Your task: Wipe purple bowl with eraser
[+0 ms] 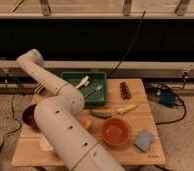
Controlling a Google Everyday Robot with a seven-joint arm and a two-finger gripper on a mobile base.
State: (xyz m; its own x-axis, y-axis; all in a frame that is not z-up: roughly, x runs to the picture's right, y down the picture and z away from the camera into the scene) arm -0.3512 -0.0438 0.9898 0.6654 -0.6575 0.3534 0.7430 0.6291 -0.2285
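The purple bowl [28,115] sits at the left edge of the wooden table [155,156], partly hidden behind my arm. The eraser [125,90], a small dark red striped block, lies at the back left of the table, beside the green tray. My white arm rises from the bottom, bends at an elbow at the upper left and comes back down. The gripper [40,90] is at the table's back left, above and behind the purple bowl, mostly hidden by the arm. It is close to the eraser.
A green tray [101,77] holds a white spoon [82,82] and a fork [93,91]. An orange bowl [115,131], a blue sponge [143,140], a yellow piece [126,108] and a green piece [101,114] lie at the front right. Cables and a blue object [167,97] lie on the floor to the right.
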